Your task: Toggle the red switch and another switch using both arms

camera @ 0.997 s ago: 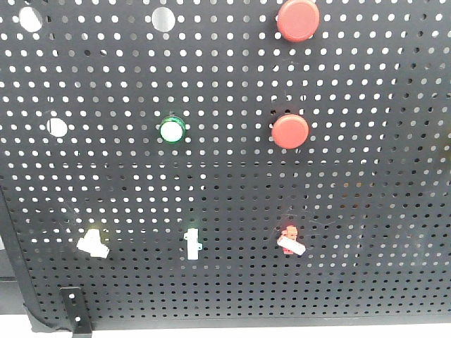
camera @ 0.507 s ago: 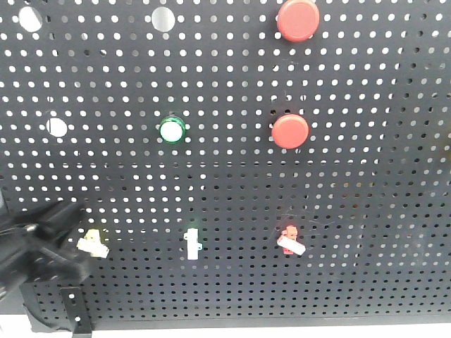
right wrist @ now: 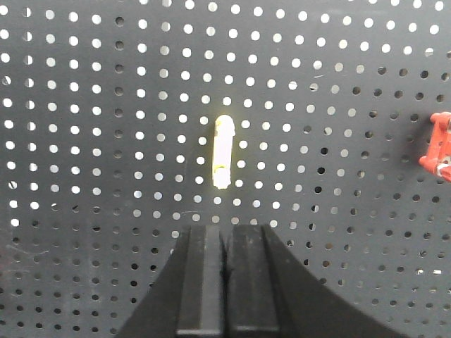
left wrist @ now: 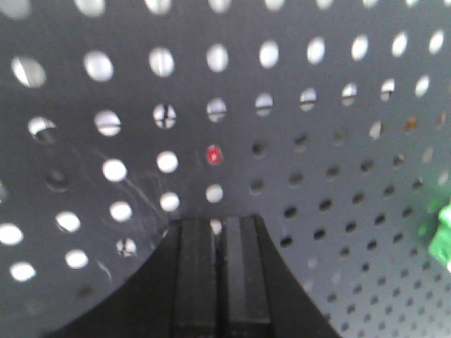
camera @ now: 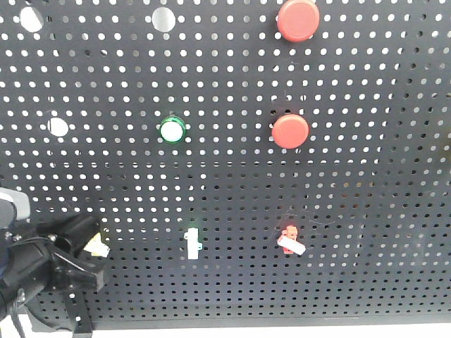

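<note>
The black left gripper (left wrist: 219, 232), jaws together, sat beside the pale-yellow toggle switch (camera: 96, 243); the red-based toggle switch (right wrist: 438, 146) lay rightward of the black right gripper (right wrist: 226, 236) (jaws also together).

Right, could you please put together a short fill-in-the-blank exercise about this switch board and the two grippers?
1. The pegboard holds ___ big round red push buttons.
2. In the front view, the red switch lies to the ___ of the upright white toggle.
3. The left gripper partly hides the pale yellow switch near the board's lower ___ corner.
4. In its wrist view, the right gripper is ___ (open or shut).

Missing words: two; right; left; shut.
</note>
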